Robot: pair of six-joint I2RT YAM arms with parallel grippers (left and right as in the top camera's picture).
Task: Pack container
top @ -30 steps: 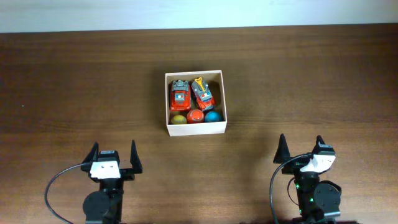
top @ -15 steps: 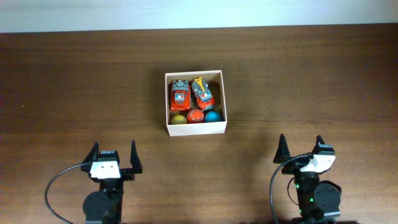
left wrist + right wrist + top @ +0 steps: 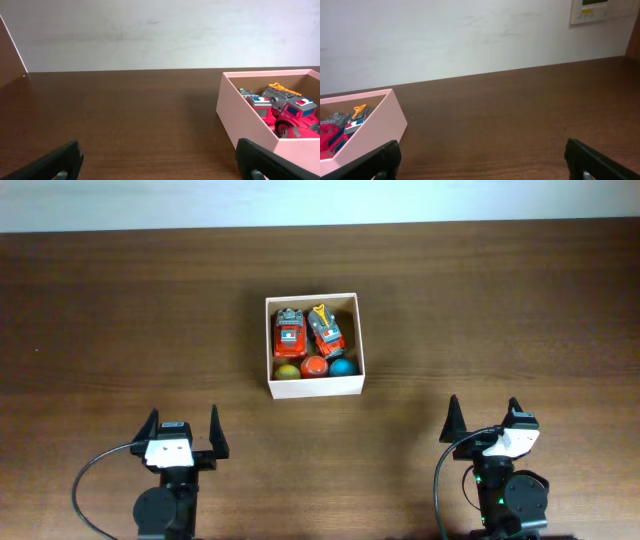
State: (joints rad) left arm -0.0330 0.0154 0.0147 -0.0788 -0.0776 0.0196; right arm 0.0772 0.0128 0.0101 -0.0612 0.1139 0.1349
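Black fingers first, down at the near edge of the bench (image 3: 120,330). The left gripper (image 3: 183,416) hangs toward the near-left corner, jaws spread wide with nothing between them. The right gripper (image 3: 483,404) mirrors it toward the near-right corner, just as wide and just as empty. Both are well apart from the load.

Up to the middle of the bench and there's the container (image 3: 315,387), square, cream-walled, sitting upright. Along its near wall runs a row of three: a yellowish ball (image 3: 288,371), an orange ball (image 3: 314,366) and a blue ball (image 3: 342,366). Behind them two red toy cars, the left car (image 3: 289,332) and the right car (image 3: 326,330), lie side by side against the far wall.

No toy lies loose on the wood around the box, so the packing looks done, or all but. If closing is meant to follow, no lid is in sight.

Past the far edge, only a pale wall (image 3: 300,200).
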